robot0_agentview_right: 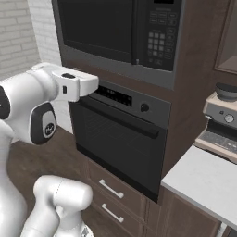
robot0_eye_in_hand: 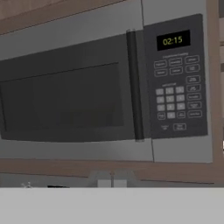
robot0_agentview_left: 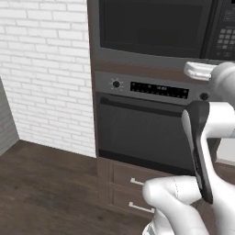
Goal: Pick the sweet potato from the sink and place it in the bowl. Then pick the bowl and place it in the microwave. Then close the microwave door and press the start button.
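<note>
One microwave sits built in above one oven, its door closed and its keypad at the right. Below are two drawers. The gripper's fingers are closed, holding nothing.

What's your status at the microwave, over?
Claw shut, nothing seen in it. Dark glass-windowed microwave door closed; display on the dark keypad panel lit. Nothing between hand and panel.
</note>
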Available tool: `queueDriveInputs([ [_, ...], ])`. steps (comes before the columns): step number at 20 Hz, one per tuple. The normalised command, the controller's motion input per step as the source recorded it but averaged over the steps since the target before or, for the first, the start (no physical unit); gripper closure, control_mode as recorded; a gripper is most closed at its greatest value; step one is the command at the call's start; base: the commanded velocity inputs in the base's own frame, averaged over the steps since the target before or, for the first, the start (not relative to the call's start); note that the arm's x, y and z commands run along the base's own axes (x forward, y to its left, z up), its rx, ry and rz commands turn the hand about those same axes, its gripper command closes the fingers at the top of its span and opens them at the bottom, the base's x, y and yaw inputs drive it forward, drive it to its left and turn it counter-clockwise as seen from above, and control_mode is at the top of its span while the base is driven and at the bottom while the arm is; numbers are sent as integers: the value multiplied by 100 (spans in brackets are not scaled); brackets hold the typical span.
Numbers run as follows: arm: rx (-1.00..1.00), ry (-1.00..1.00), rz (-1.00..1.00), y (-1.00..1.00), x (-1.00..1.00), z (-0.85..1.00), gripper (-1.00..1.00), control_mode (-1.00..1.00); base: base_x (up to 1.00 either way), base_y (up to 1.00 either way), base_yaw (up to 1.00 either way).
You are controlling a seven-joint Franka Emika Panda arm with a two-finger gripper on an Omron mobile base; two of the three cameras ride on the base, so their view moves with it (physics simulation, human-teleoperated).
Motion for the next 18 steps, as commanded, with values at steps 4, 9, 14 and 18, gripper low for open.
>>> queueDriveInputs([
  [4,0,9,0,-55,11,0,100,-100,0,0,0],
  [9,0,5,-1,-49,0,0,100,-100,0,0,0],
  [14,0,6,-3,-46,15,-10,100,-100,0,0,0],
  [18,-2,2,-1,-22,20,-25,100,-100,0,0,0],
])
